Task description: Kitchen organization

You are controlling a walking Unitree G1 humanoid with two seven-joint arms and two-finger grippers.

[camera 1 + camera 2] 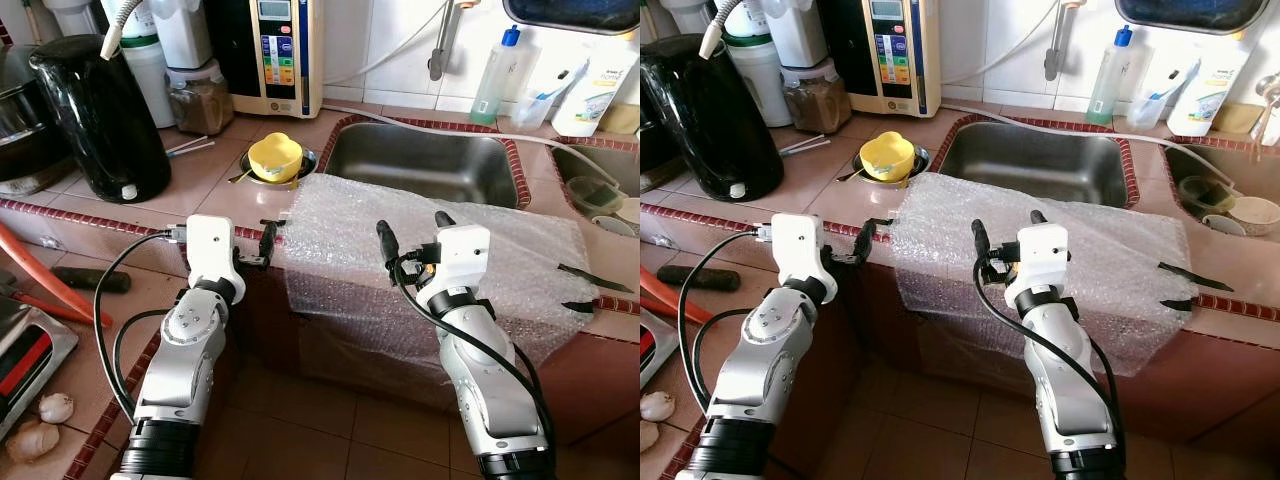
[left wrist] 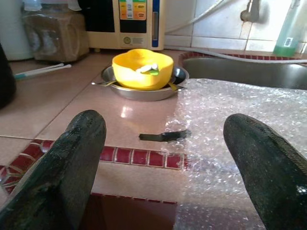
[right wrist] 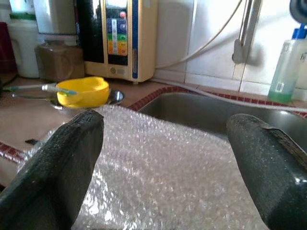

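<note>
Left eye view looks down on a pink-tiled kitchen counter with a steel sink set into it; places below are given relative to that sink. Far to the sink's left stands a black electric kettle, with a jar of brown powder behind it against the wall and a cream water-filter unit nearer the sink. Just left of the sink, a yellow bowl sits in a shallow metal dish, with a small utensil resting in the bowl. A sheet of bubble wrap lies over the counter edge directly in front of the sink and hangs down the cabinet face, fastened by strips of black tape at its right end and one strip at its left corner. The left gripper hovers at the counter edge in front of the sink's left corner, at the left end of the bubble wrap; in the left wrist view its two black fingers are spread apart and pinch nothing. The right gripper is raised over the bubble wrap in front of the sink, its fingers also spread wide with nothing between them. Behind the sink to the right, a green soap bottle stands against the tiled wall.
</note>
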